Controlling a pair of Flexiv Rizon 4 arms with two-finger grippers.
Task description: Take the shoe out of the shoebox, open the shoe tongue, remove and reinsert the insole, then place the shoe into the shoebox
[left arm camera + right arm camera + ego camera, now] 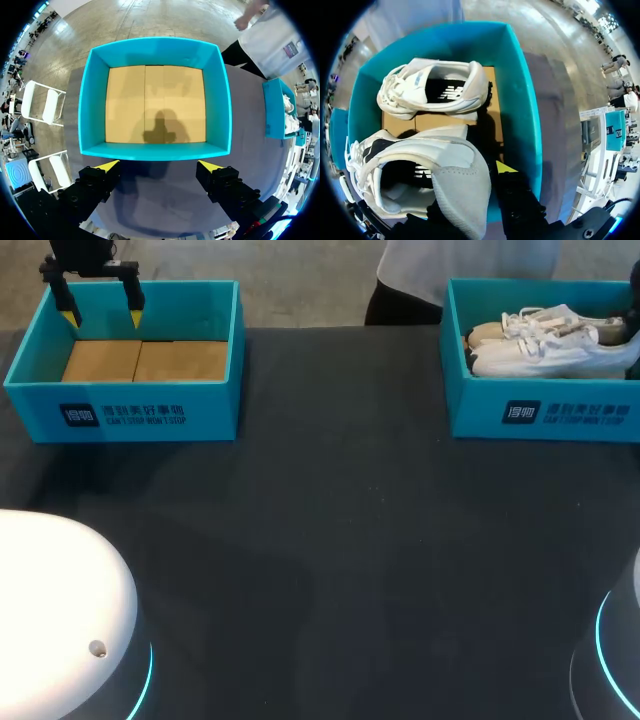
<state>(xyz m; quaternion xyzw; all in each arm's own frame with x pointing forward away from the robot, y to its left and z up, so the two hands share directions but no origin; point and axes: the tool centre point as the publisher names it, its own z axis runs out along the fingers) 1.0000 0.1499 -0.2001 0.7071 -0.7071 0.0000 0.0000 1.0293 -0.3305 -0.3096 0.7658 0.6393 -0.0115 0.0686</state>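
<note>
Our left pincer [102, 310] hangs spread open over the empty teal cardboard shoebox [140, 420]. Over on the right, the pair of white lace-up sneakers [555, 348] sits in the second teal shoebox [540, 415]. Our right pincer [475, 187] is at the near heel, and we can't tell if it's gripping. A shallow heel pinch could slip, or drag the other sneaker along.

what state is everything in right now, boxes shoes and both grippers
left shoebox: open, empty
right shoebox: open, two shoes inside
nearer shoe: in the right shoebox, laced
farther shoe: in the right shoebox, laced
left gripper: fingers open, holding nothing, over the left shoebox
right gripper: at the nearer shoe's heel, can't tell if it's gripping
</note>
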